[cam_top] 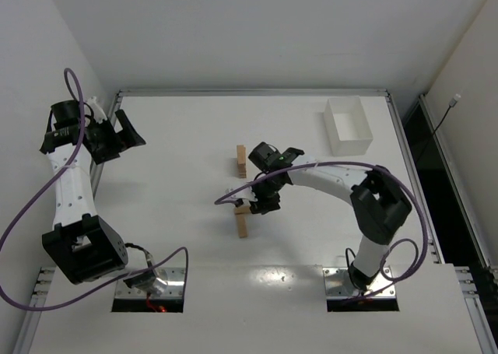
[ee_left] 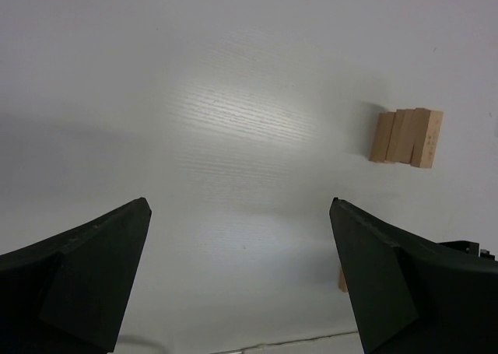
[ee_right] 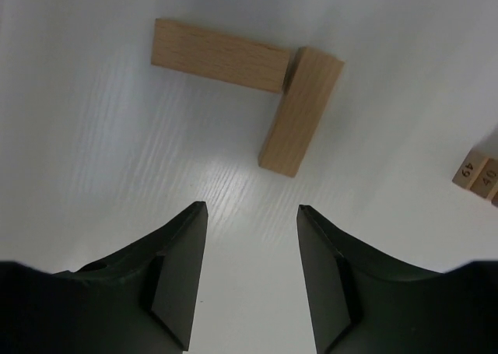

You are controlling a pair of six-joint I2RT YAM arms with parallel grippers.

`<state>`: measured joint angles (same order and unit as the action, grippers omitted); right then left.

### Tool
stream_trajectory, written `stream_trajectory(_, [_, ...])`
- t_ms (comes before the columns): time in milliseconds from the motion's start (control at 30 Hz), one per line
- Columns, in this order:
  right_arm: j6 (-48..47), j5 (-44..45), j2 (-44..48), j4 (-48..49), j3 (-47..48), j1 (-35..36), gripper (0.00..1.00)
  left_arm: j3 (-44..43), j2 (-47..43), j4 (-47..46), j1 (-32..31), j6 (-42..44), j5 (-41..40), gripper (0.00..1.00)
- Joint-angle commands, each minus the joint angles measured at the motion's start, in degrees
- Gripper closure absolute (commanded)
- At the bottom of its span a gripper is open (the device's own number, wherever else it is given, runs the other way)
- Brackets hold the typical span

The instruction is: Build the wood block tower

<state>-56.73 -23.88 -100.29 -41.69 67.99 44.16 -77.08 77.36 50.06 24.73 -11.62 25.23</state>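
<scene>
bench [cam_top: 194, 276]: white, white walls on the left, back and right, arm bases bolted along the near edge

bin [cam_top: 348, 126]: white plastic box, far right part of the bench, well apart from anything wooden

cables [cam_top: 426, 229]: purple, looping off both arms, one strand ending close to the loose blocks in the top view

in the way: nothing much tbh. Bare bench between the right end effector and the loose blocks. From above, only the arm's own wrist and that purple strand covering part of them

tower [cam_top: 241, 161]: mid-bench, just a short bundle, three blocks pressed side to side in the left wrist view. Printed numbers on the block ends at the right edge of the right wrist view

loose blocks [ee_right: 218, 56]: two, lying on the bench on the near side of the tower and apart from it. Making an L, one's end touching the other close to its end

right end effector [ee_right: 250, 208]: hanging over the bench just short of the L, fingers [ee_right: 179, 276] parted, bare bench between them, gripping nothing. Nearer block's end roughly in line with the gap, not touching either finger

left end effector [ee_left: 240, 206]: way over by the left edge of the bench, spread wide, empty. Tower well apart from it, up and to the right in its own view
</scene>
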Motion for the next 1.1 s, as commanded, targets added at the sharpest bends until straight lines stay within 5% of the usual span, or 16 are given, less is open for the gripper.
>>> stream_trajectory(0, [-4.71,-0.74,-2.62,-0.58,4.69,1.45,0.54,-2.37,-0.99,-0.05,0.14,1.60,-0.45,0.00])
stream_trajectory(1067, [15.51,6.56,-15.90,6.18,13.74,4.97,0.54,-3.43,1.74,-1.11,0.14,-1.22,-6.43,0.00])
